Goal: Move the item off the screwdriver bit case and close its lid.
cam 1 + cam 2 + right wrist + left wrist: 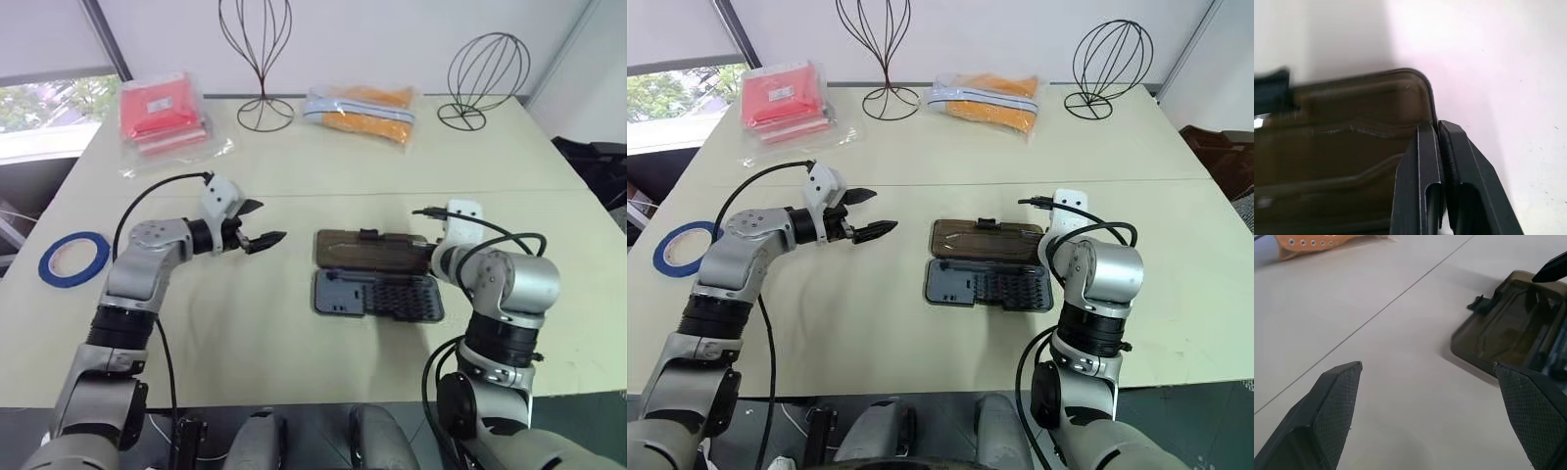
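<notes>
One open case (377,276), bits (400,293) unclear, R claw (1438,126) pinched

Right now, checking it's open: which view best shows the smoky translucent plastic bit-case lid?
Right eye view: the whole smoky translucent plastic lid lies open flat. Left eye matches; left wrist catches a latch corner; right wrist, an edge.

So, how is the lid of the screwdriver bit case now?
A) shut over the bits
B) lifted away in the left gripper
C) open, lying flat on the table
C: the lid lies flat on the table beside the base, bits uncovered; the left gripper is open and empty.
</notes>
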Controlling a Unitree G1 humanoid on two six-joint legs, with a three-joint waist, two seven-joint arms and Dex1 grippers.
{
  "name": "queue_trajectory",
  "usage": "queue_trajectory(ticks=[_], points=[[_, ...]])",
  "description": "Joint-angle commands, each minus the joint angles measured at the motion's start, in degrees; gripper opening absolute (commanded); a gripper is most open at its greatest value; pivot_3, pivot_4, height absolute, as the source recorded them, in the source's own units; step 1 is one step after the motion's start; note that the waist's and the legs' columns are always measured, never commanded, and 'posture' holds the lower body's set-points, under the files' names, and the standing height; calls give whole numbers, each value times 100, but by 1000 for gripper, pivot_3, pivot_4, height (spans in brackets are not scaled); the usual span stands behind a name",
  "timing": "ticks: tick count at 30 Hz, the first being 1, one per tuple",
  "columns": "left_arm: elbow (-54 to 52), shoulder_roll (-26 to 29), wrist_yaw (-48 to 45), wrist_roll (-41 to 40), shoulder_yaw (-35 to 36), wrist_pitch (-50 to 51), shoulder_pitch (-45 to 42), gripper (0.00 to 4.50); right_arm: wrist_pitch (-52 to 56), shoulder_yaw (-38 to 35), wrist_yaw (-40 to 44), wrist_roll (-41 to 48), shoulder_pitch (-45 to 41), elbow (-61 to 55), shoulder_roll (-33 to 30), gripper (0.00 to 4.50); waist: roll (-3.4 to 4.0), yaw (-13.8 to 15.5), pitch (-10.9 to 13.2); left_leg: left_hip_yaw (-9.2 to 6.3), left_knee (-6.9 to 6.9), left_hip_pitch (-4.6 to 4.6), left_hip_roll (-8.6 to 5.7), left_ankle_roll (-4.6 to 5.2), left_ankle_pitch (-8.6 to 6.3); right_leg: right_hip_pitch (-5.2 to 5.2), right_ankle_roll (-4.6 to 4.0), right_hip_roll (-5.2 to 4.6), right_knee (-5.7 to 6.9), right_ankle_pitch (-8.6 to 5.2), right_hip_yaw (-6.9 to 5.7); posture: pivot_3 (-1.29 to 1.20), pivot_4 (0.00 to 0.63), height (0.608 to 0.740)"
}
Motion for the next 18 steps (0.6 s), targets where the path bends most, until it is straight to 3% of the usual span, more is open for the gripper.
queue_trajectory(ticks=[1,18], points=[[-145,19,46,-106,204,-60,-198,4500,149,-11,32,-48,85,75,-36,46,0,-6,0,0,0,1,0,3,-1,-1,0,0,0,0,0,0,150,740],[-128,25,1,-117,193,-101,-257,4500,149,933,501,868,689,-960,-207,46,1,-158,0,-6,-10,2,8,9,-5,-12,0,4,4,0,-1,0,150,740]])
